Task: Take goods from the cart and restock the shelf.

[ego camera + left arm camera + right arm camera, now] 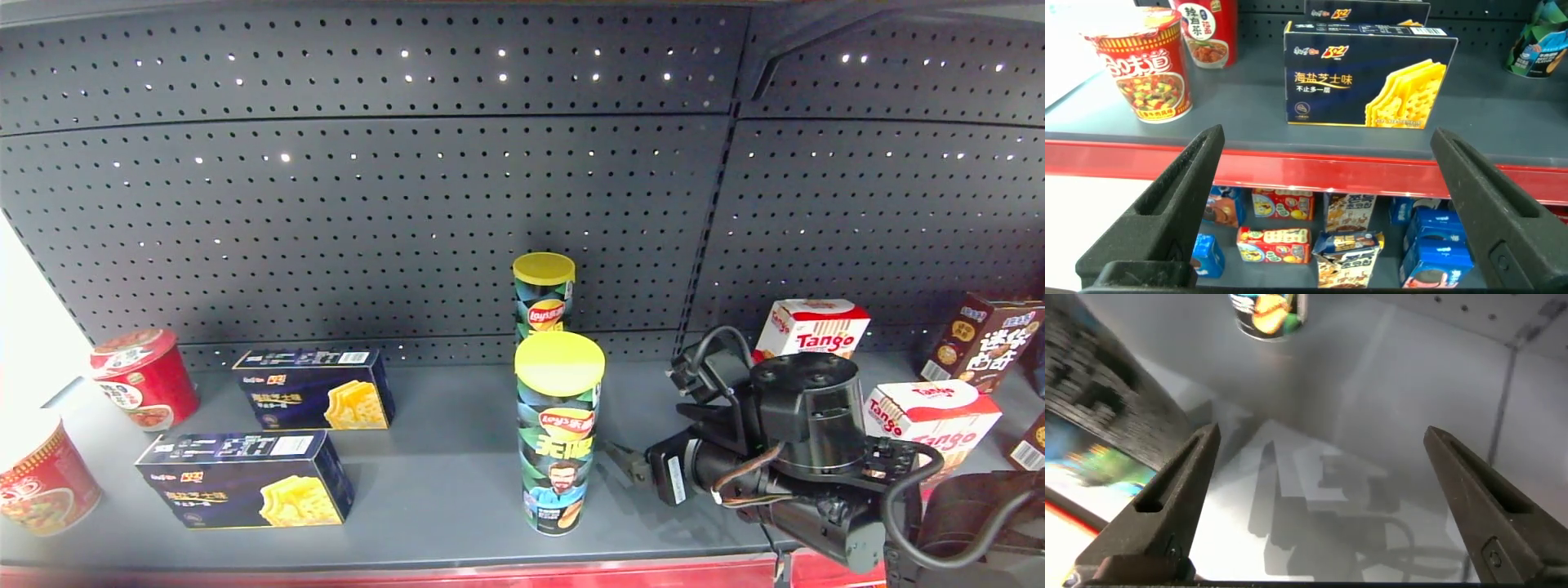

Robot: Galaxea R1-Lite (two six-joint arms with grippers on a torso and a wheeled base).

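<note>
Right gripper (pixel 1320 437) is hanging wide open, empty, beside the front chip can (pixel 560 433), which is standing upright, label-out for shoppers. Left gripper (pixel 1327 135) is gaping empty too.

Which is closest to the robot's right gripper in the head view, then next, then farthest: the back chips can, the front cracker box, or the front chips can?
1. The front chips can, just to the left of the right gripper.
2. The back chips can, standing behind the front one.
3. The front cracker box, far off to the left.
</note>
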